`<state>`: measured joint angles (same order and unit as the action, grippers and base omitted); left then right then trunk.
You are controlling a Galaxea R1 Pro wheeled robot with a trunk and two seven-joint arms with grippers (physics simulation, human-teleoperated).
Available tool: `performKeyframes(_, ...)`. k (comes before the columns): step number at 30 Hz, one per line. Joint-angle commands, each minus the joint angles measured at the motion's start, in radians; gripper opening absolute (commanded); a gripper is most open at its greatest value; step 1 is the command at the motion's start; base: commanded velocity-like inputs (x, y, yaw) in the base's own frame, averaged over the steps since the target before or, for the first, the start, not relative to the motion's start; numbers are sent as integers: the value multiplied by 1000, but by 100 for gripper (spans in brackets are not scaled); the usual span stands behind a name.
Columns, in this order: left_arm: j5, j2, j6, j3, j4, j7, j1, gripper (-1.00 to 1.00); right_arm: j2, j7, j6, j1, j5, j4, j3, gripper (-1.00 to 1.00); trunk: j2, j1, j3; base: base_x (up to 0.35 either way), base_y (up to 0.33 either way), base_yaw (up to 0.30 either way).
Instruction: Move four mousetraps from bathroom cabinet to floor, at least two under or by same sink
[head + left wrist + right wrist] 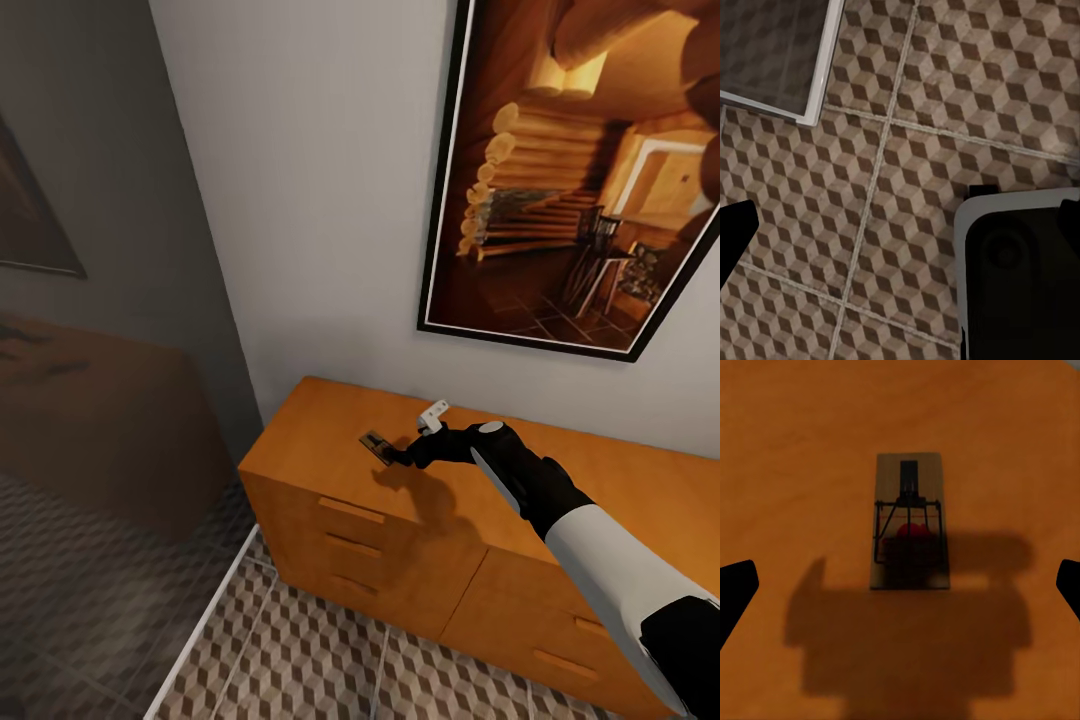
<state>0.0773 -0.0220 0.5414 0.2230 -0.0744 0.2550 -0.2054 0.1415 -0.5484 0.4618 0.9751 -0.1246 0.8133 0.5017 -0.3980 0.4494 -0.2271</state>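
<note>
One mousetrap point(377, 444), a small dark wooden rectangle with thin metal wire and a red spot, lies on the flat top of the orange-brown cabinet point(330, 410) near its left end. My right gripper point(398, 458) hovers just above and beside it, open. In the right wrist view the mousetrap point(909, 529) lies flat between and ahead of the spread fingertips point(735, 592), untouched, with the gripper's shadow across its near end. My left gripper point(900, 225) hangs open over the bathroom floor point(907, 97) with nothing in it.
Drawer fronts point(350, 510) face the cube-patterned floor point(300, 650). A framed log-cabin picture point(590, 180) hangs on the wall above the cabinet. A glass panel with a white bottom rail point(200, 625) stands at the left. My own base point(1020, 277) shows below the left gripper.
</note>
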Motion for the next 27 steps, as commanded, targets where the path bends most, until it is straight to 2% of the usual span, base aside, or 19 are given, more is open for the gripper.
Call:
performKeyframes(1, 8, 1, 6, 9, -4, 1, -2, 100, 1, 3, 8, 1, -10, 1, 3, 100, -2, 1, -2, 0, 0, 0)
performKeyframes(11, 7, 1, 6, 9, -4, 0, -2, 100, 1, 3, 8, 1, -10, -1, 4, 100, -2, 1, -3, 10, 8, 0)
performKeyframes(20, 7, 1, 6, 9, -4, 0, -2, 100, 1, 4, 8, 1, -10, -10, 4, 100, -2, 1, -3, 153, 120, 0)
performKeyframes(27, 7, 1, 6, 9, -4, 0, -2, 100, 1, 4, 8, 1, -10, -15, 4, 100, -2, 1, -3, 42, 30, 0)
